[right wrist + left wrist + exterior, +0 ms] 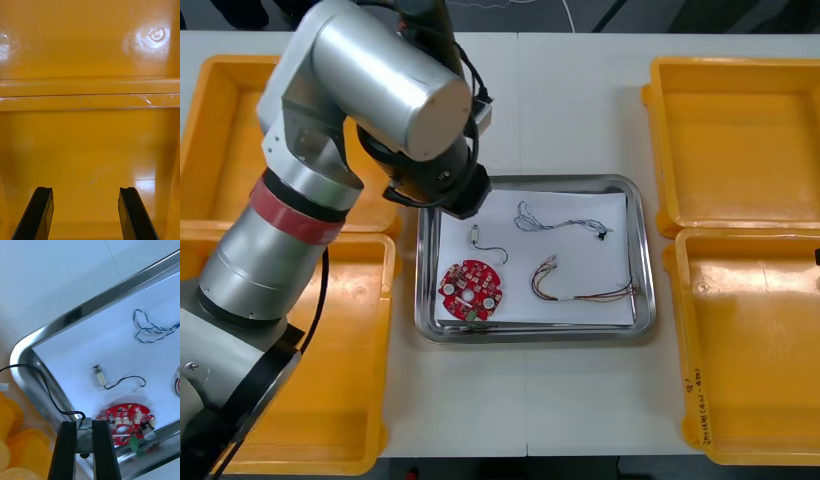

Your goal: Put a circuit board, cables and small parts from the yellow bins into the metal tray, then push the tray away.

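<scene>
The left pincer point(85, 426) is clamped on a small metal part point(84, 437) that trails a black cable point(44, 384), and it sits over the rim of the metal tray point(93, 303). Beyond its fingertips, inside the tray, lie the red circuit board point(125, 420), another small metal part point(99, 377) and the blue and white cable point(152, 328). The right pincer point(86, 210) has its fingers apart over a yellow bin point(90, 88).
</scene>
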Controlling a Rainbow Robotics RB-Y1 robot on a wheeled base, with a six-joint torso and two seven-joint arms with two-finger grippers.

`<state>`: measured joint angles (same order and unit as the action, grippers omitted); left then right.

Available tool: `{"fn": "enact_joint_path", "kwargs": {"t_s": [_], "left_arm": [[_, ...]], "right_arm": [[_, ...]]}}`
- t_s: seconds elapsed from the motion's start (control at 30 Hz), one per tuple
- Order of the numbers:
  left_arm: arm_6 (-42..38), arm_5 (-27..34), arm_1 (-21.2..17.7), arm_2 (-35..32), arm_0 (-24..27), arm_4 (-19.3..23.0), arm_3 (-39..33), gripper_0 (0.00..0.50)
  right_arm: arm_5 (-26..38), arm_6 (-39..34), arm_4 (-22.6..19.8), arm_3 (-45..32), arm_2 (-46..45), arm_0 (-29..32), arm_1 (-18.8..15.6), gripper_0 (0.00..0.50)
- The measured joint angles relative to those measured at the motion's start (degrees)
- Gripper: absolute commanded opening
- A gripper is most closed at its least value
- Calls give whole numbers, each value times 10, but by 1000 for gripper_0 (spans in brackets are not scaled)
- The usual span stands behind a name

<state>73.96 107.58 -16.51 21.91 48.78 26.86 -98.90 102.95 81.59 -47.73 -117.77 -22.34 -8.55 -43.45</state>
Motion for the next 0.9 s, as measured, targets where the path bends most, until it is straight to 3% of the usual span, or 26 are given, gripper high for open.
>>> {"fn": "enact_joint_path", "kwargs": {"t_s": [0.2,0.9], "left_arm": [[-130,-42,0,56,0,6,2,0],[-130,-129,0,93,0,1,116,0]], "right_arm": [[0,0,0,0,0,0,0,500],[0,0,0,0,0,0,0,500]]}}
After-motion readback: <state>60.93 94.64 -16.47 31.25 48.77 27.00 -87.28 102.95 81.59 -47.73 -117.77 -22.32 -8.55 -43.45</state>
